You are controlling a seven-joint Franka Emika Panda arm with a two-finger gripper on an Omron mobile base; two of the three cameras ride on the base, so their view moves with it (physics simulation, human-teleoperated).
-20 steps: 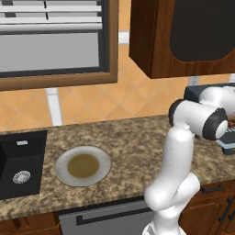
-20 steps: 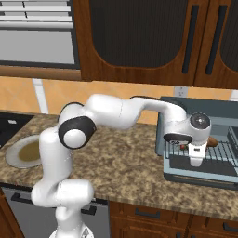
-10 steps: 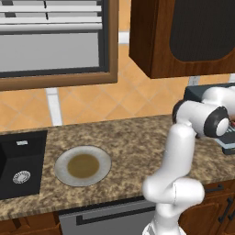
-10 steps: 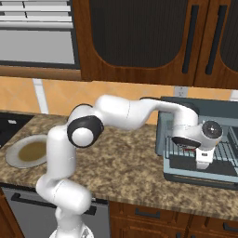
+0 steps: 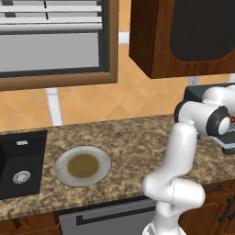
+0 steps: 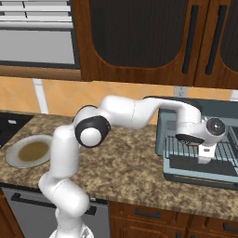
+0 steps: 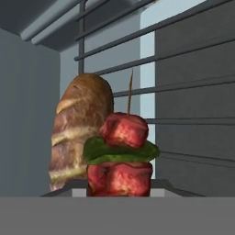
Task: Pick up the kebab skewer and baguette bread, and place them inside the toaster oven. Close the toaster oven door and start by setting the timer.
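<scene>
Vs a sec ago the arm's reached further right. Gripper (image 6: 205, 160) hangs over the toaster oven (image 6: 200, 153) rack, clamped on kebab skewer (image 7: 121, 156); baguette bread (image 7: 78, 128) just behind it, inside.

White arm (image 6: 125, 114) of rounded, glossy segments, with dark round joint caps (2 show plainly) and a bulbous white base (image 5: 176, 195).

Baguette bread (image 7: 80, 133) just beside kebab skewer (image 7: 121, 156)

The kebab skewer (image 7: 121, 156) hides the baguette bread's (image 7: 78, 133) right side and the gripper's fingertips
</scene>
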